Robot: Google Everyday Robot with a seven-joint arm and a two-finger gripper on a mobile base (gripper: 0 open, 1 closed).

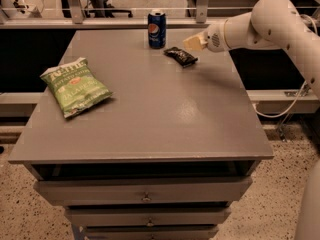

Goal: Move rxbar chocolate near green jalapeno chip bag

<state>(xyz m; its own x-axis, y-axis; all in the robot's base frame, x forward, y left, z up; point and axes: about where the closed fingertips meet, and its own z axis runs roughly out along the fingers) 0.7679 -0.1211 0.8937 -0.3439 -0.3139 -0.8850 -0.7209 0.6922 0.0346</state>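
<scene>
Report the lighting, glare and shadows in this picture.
Camera view: dim, warm light; a soft sheen on the bare table; the green jalapeno chip bag casts a faint shadow; the gripper is beside the dark rxbar chocolate.

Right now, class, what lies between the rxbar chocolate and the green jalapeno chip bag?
Only bare table, in the camera view, from rxbar chocolate to green jalapeno chip bag. The gripper hangs beside the bar.
</scene>
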